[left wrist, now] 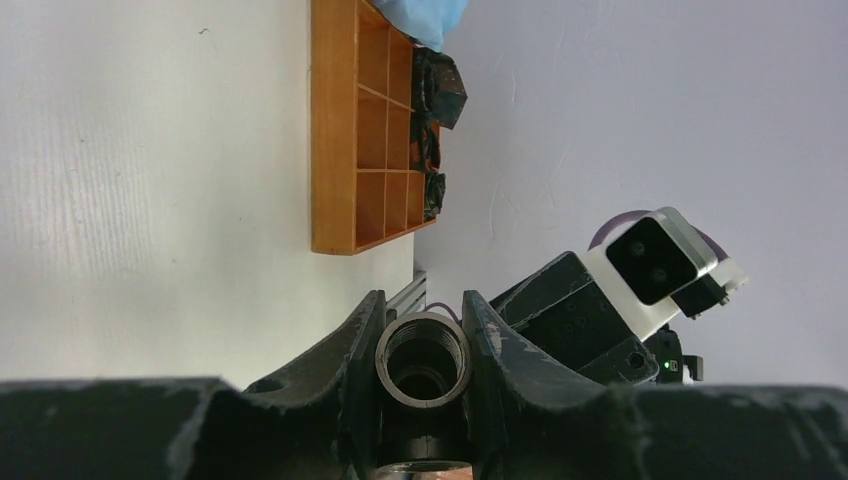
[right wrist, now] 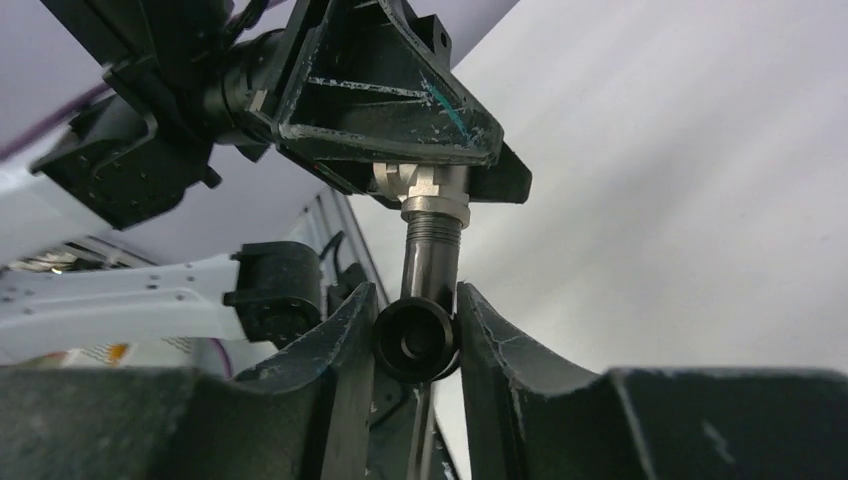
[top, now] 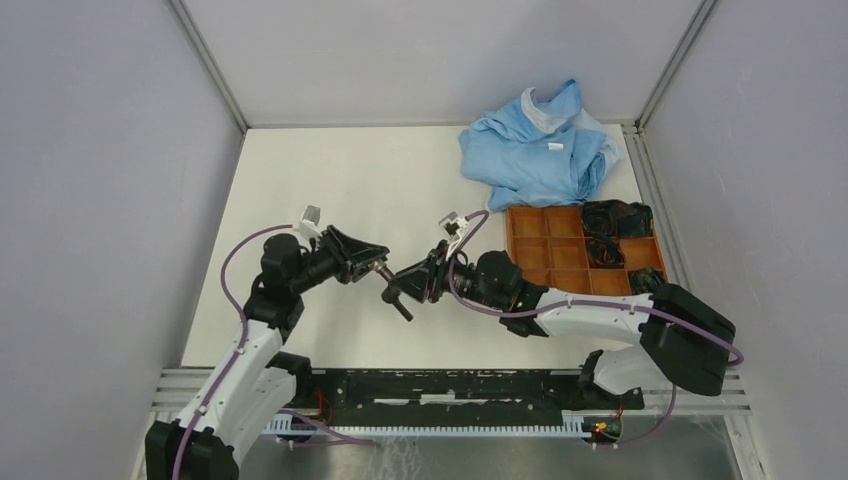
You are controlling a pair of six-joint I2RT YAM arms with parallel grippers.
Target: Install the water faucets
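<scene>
My left gripper (top: 378, 266) is shut on a dark grey pipe fitting (left wrist: 421, 358). Its open threaded end faces the left wrist camera between the jaws of my left gripper (left wrist: 422, 300). My right gripper (top: 408, 288) is shut on the round dark end of a second faucet piece (right wrist: 414, 341). That piece's long stem (right wrist: 431, 262) runs up to a silver threaded end (right wrist: 434, 200) right at the left gripper (right wrist: 430, 180). Both grippers meet above the table's middle, tip to tip. Whether the two pieces are threaded together is hidden.
An orange compartment tray (top: 512, 245) stands at the right, with black items (top: 612, 218) in its far cells; it also shows in the left wrist view (left wrist: 335, 130). A crumpled blue cloth (top: 540, 150) lies at the back right. A metal rail (top: 450, 385) runs along the near edge.
</scene>
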